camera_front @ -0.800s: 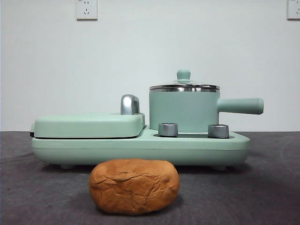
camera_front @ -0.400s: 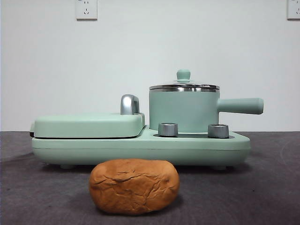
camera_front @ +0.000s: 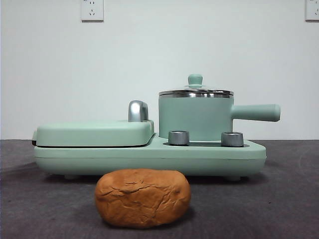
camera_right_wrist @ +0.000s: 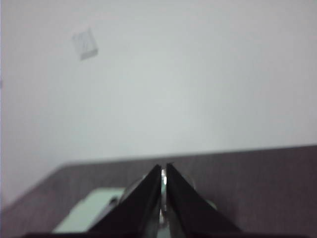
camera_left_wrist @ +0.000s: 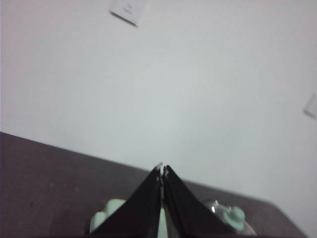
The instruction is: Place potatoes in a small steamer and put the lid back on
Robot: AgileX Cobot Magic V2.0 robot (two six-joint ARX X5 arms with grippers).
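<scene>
The front view sits low, about level with the tabletop, and looks straight across it at a white wall; the bread loaf stands nearest and large, with the cooker base and the small steamer behind it. The left wrist view looks out from above the left tool, aimed high at the same wall, catching only the lid knob and part of the pale green cooker low in the picture. The right wrist view, over the right tool, also faces the wall and the tabletop's far edge. All three share the wall and its sockets.
</scene>
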